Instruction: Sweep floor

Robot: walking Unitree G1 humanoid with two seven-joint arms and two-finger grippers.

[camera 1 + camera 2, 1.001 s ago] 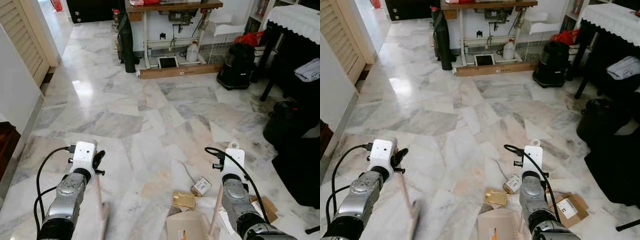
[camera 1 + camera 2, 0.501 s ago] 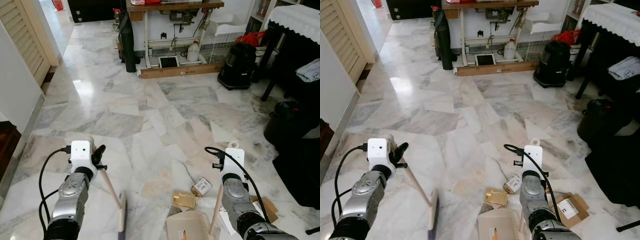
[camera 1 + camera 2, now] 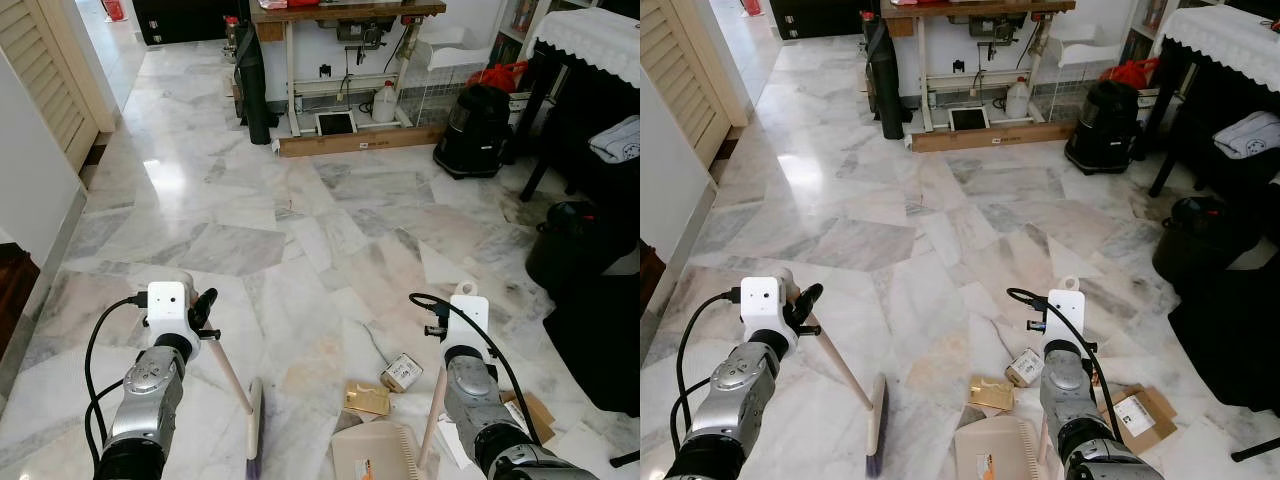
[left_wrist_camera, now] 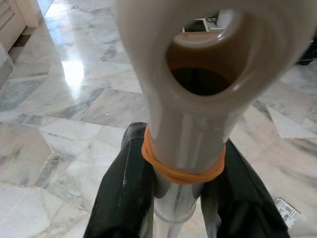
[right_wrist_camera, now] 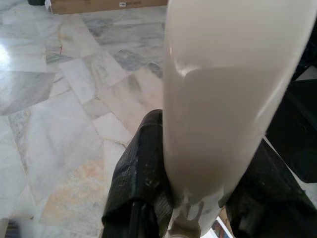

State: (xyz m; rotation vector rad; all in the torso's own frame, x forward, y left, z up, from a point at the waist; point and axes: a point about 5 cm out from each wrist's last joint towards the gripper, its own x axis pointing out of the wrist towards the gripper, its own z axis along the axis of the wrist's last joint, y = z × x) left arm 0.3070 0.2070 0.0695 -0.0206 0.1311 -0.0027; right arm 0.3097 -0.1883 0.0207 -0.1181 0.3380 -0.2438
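My left gripper (image 3: pixel 203 310) is shut on the cream handle of a broom (image 3: pixel 228 372). The handle slants down to the right, ending in the broom head (image 3: pixel 255 432) with purple bristles on the marble floor. In the left wrist view the black fingers (image 4: pixel 121 193) clamp the handle (image 4: pixel 185 163) just below an orange band. My right gripper (image 5: pixel 198 198) is shut on the upright cream handle (image 3: pixel 432 425) of a beige dustpan (image 3: pixel 375 452) at the bottom centre. Just beyond the pan lie a gold packet (image 3: pixel 368 400) and a small carton (image 3: pixel 402 372), right of the broom head.
A flattened cardboard box (image 3: pixel 1137 415) lies right of the dustpan. At the right stand black bags (image 3: pixel 575 250) and a dark table with a white cloth (image 3: pixel 590 35). At the back are a black vacuum cleaner (image 3: pixel 475 130) and a wooden workbench (image 3: pixel 345 12). A wall and louvred door (image 3: pixel 45 75) are at the left.
The broom head has swung right across the floor toward the litter, and the left gripper has shifted slightly right with it. The right arm and dustpan have stayed put.
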